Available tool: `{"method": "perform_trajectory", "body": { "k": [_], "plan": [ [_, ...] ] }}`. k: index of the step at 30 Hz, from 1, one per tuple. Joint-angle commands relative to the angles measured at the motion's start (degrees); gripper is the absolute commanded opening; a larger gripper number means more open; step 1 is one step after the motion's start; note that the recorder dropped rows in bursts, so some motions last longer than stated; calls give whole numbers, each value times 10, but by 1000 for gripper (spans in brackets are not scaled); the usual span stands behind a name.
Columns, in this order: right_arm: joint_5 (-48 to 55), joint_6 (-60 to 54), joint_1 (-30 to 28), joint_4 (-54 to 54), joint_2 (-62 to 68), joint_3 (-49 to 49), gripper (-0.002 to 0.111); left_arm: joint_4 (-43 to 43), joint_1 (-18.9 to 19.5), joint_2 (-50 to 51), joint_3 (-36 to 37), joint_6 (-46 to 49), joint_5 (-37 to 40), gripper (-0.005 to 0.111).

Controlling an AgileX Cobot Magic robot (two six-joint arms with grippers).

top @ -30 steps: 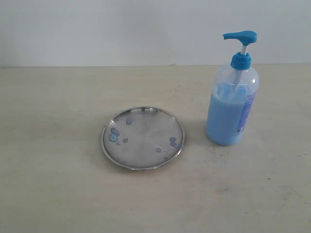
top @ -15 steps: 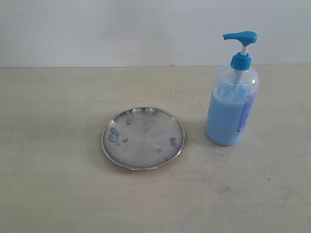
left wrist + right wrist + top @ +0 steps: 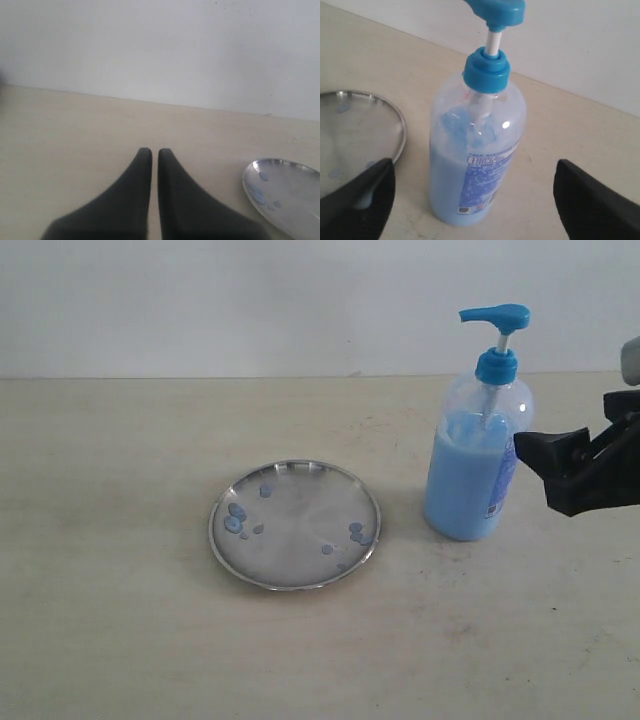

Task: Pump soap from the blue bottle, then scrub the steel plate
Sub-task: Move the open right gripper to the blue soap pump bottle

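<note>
The right gripper (image 3: 545, 472) enters level from the right edge of the exterior view, with only its black fingers and a bit of the arm behind them showing. Its jaws are spread wide and hold nothing. In the right wrist view the blue bottle (image 3: 470, 480) stands upright ahead of the gap, with bare surface (image 3: 120, 620) between it and each finger. The pump head is raised and free above. The left gripper (image 3: 154, 152) sits high over the surface, its fingers drawn together to a thin slit, holding nothing, with open surface ahead up to the pale wall (image 3: 250, 300). The steel plate (image 3: 295, 525) lies flat left of the bottle, apart from it, dotted with soap (image 3: 237, 515)
</note>
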Motion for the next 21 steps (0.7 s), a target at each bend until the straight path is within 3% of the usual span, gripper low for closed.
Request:
{"method": "perform_trajectory", "body": {
  "k": [1, 6, 14, 21],
  "plan": [
    [-15, -37, 1, -5, 7, -3, 72, -2, 1, -1, 2, 3, 0, 4],
    [-65, -86, 1, 17, 69, -3, 72, -2, 1, -1, 2, 3, 0, 4],
    [-194, -298, 1, 274, 180, -3, 72, -2, 1, -1, 2, 3, 0, 4],
    [-317, -301, 1, 306, 252, -3, 72, -2, 1, -1, 2, 3, 0, 4]
  ]
}}
